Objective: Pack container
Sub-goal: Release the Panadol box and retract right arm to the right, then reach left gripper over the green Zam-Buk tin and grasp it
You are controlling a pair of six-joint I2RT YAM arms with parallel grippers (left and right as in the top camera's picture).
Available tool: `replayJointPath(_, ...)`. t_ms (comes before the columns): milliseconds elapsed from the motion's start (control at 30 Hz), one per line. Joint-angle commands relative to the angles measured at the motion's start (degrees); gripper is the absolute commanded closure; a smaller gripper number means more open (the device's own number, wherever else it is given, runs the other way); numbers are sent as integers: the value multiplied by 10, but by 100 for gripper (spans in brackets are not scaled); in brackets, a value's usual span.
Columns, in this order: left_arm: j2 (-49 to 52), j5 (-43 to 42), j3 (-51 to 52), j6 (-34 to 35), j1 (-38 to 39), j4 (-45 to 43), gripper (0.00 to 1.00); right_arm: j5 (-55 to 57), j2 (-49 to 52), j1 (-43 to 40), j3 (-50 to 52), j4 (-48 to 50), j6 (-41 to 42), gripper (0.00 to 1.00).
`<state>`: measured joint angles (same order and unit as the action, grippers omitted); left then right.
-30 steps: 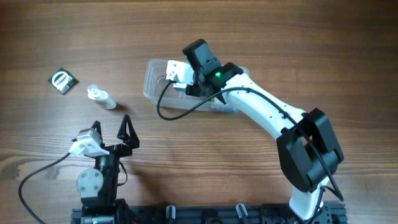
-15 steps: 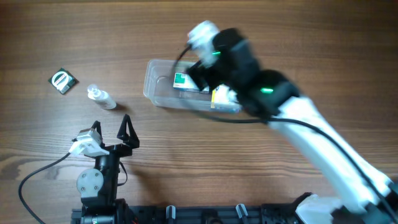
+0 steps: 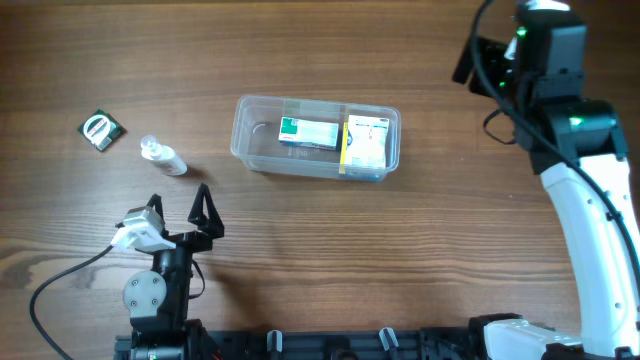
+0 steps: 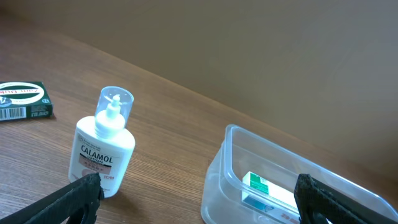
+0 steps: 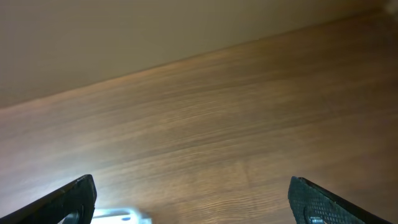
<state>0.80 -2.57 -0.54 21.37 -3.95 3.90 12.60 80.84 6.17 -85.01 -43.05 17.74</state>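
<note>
On wood table (image 3: 330, 250), all items in far half. Mid-width: container (image 3: 256, 140), long axis left-right, right end dipping slightly toward near edge. Already loaded with green-and-white box (image 3: 308, 132) left of centre and yellow-edged white box (image 3: 368, 140) at right end; bare floor only at left end. By far-right corner: right claw (image 5: 191, 186), well apart from container, spread wide, gripping nothing, facing bare wood. Near-left: left claw (image 3: 179, 198), also spread wide and empty, aimed toward far edge. Left to pack, by the look of it: small white bottle (image 3: 162, 157) and green packet (image 3: 102, 130), both left of container. Key geometry: bottle just ahead of left claw, slightly left of its centreline, standing upright with cap up per left wrist view. Container ahead-right of same claw, free left end nearest. Packet further out toward left edge, lying flat. Probably left arm's job, being much nearer than right. Suggest short reach forward, grip across bottle body, then carry rightward into free left end. Risk: tipping light bottle on approach.
</note>
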Motion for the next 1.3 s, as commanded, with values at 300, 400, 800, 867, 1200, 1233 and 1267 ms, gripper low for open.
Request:
replayJointPath(300, -3, 14, 2, 1, -5, 4, 0, 7, 6, -13, 2, -7, 19, 0)
replayJointPath(400, -3, -11, 2, 5, -4, -34, 0, 7, 6, -13, 2, -7, 19, 0)
replayJointPath(800, 130, -102, -189, -94, -5, 43, 0, 7, 6, -13, 2, -7, 19, 0)
replayJointPath(867, 187, -100, -245, -108, -5, 72, 0, 7, 6, -13, 2, -7, 19, 0)
replayJointPath(1200, 613, -94, -641, -167, -5, 299, 0, 7, 6, -13, 2, -7, 19, 0)
replayJointPath(1233, 650, -94, -678, -167, -5, 322, 0, 7, 6, -13, 2, -7, 19, 0)
replayJointPath(1267, 683, -94, -712, -167, -5, 342, 0, 7, 6, -13, 2, -7, 19, 0)
